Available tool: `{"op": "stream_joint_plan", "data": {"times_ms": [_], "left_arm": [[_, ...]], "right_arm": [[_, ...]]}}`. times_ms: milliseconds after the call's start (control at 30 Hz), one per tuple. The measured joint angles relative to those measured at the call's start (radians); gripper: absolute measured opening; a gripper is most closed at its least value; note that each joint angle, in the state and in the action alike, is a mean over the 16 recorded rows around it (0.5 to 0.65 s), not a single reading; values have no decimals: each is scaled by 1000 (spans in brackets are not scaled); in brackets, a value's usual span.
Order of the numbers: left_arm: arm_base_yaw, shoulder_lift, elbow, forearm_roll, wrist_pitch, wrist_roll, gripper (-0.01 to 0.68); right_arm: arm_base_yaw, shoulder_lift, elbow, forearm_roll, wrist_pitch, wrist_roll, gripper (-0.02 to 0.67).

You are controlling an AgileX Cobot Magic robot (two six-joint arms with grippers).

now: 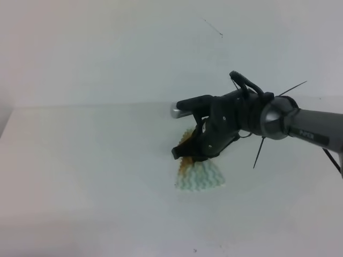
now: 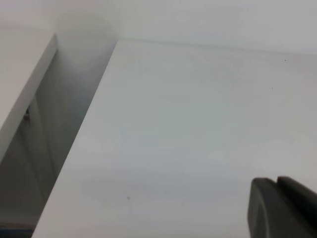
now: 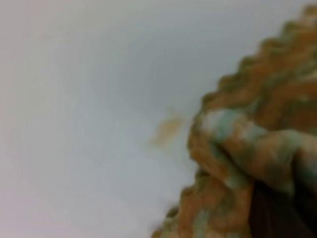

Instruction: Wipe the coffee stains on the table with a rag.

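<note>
Exterior high view: my right end effector (image 1: 188,151) pinches green-striped, brown-blotched white rag (image 1: 202,178) against plain white counter (image 1: 80,160). Faint orange-brown coffee stain (image 3: 167,130) just beside rag. Risk: bunched cloth smears it. Left end effector (image 2: 282,208): state unclear.

Exterior high view looked down from the front across the table (image 1: 80,160). Left wrist view faced the table's bare far corner (image 2: 198,124). Right wrist view sat very close, blurred, sharing the rag (image 3: 247,148) with the overhead (image 1: 202,178)
</note>
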State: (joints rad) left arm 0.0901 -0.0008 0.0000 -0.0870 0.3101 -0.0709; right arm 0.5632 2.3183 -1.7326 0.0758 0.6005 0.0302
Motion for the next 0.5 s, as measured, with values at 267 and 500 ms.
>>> {"op": "stream_joint_plan", "data": {"times_ms": [267, 500], "left_arm": [[0, 0, 0, 0, 0, 0, -2], [0, 0, 0, 0, 1, 0, -2]], "right_arm": [[-17, -16, 1, -94, 38, 53, 13], [-14, -23, 5, 119, -20, -118, 13]]}}
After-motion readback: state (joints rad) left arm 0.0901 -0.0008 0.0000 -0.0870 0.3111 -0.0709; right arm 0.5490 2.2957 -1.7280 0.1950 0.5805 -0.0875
